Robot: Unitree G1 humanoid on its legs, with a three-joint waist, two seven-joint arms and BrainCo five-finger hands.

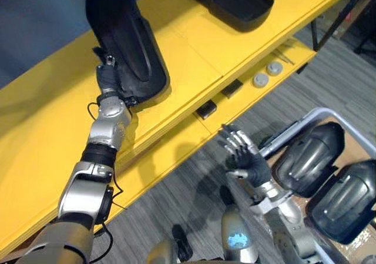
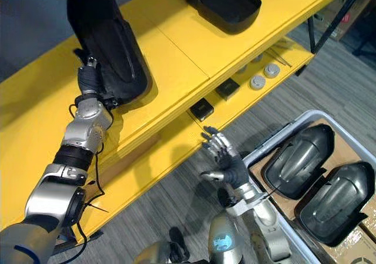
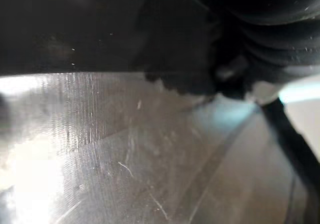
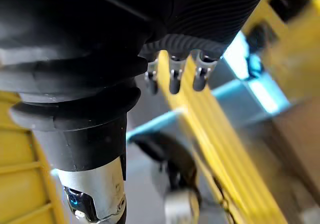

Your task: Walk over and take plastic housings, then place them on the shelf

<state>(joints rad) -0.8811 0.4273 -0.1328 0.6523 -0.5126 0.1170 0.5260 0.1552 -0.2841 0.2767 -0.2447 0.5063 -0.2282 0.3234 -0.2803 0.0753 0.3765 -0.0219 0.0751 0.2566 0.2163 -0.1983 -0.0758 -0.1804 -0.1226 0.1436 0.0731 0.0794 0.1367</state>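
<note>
Left hand (image 1: 109, 76) is up on the top board of the yellow shelf (image 1: 194, 58), right against the near end of a black plastic housing (image 1: 126, 40). The housing sits on the shelf, apparently tipped up a bit. Its long axis runs straight away from the hand toward the far side, at a clear angle to the forearm. The left wrist view shows the housing's glossy surface from very close, so I can't tell if the hand is clamped on it or just resting against it.

Right hand (image 1: 245, 158) hangs over the floor, spread wide and holding nothing, between the shelf edge and the grey bin (image 1: 294, 127). Two more housings (image 1: 308, 158) lie side by side in that bin, just beside the right hand and well apart from the left.

A second housing (image 1: 235, 2) already lies further along the shelf top.

Probably the placing step. The right hand is the nearer one for the next pick from the bin.
</note>
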